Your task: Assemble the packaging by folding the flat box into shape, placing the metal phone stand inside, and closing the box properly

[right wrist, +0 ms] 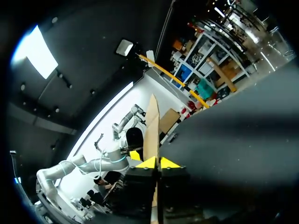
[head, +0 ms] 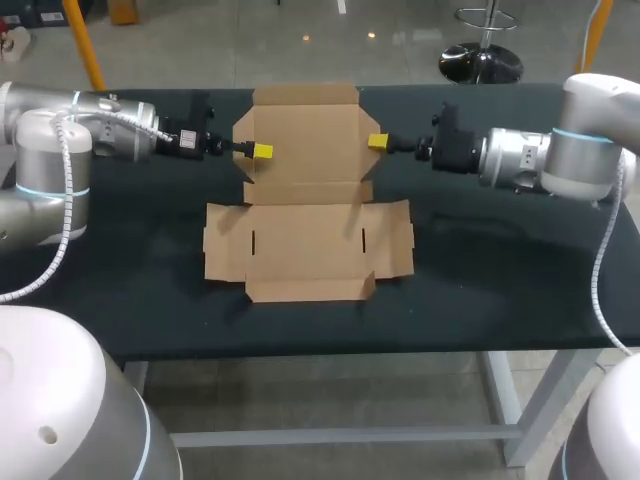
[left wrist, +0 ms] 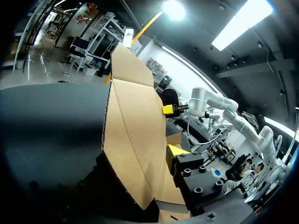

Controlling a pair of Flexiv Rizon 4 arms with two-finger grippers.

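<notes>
The black table [head: 120, 290] carries the flat cardboard box [head: 308, 250], unfolded. The right hand [head: 377, 142] is clamped on the box's far right flap [head: 364, 120]. The left hand [head: 262, 152] sits at the far left flap [head: 243, 125], its grip impossible to tell. Both flaps should probably be raised evenly.

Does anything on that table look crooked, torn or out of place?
Nothing stands out. The cardboard box lies unfolded and square on the table, its far panel held up, with no tears showing. The right gripper is shut on one side flap; the left gripper sits at the opposite flap.
</notes>
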